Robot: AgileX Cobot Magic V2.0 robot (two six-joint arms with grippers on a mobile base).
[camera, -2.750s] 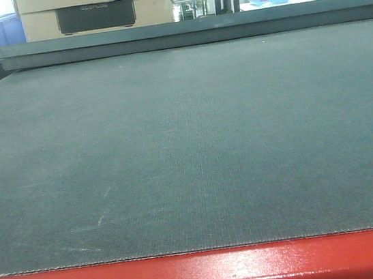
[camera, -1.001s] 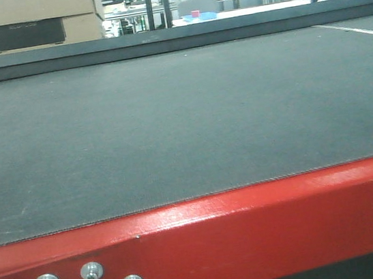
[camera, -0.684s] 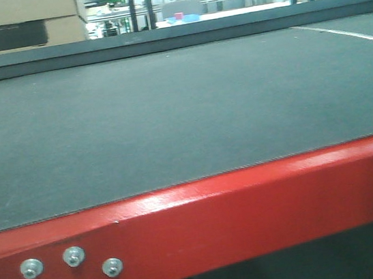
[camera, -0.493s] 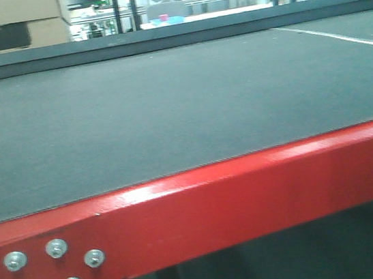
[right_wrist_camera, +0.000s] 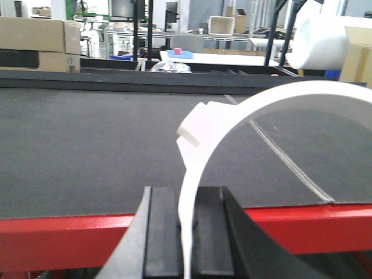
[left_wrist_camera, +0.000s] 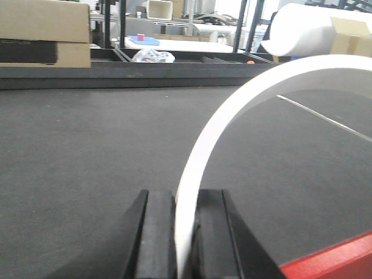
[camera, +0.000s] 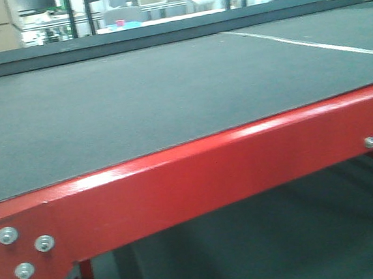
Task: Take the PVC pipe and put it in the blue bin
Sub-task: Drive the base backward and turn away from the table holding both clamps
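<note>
In the left wrist view my left gripper (left_wrist_camera: 185,195) is shut on the thin wall of a white PVC pipe (left_wrist_camera: 232,116). The wall rises from between the black fingers (left_wrist_camera: 157,232) and arcs over to the right. In the right wrist view my right gripper (right_wrist_camera: 186,192) is shut the same way on a white PVC pipe wall (right_wrist_camera: 232,119) that has a notched tab at its upper left. I cannot tell whether both hold one pipe. Neither pipe nor grippers show in the front view. The blue bin is out of view.
A dark grey mat (camera: 133,98) covers a table with a red steel front edge (camera: 211,170), bolted at the left, with a lower shelf beneath. A white seam (camera: 311,44) crosses the mat at right. Cardboard boxes (left_wrist_camera: 43,32) and a white foam roll (left_wrist_camera: 302,32) stand behind.
The front view has swung right and pulled back. The red edge sits higher in the frame, the white seam and lower shelf have come into view, and the cardboard box has slid left.
</note>
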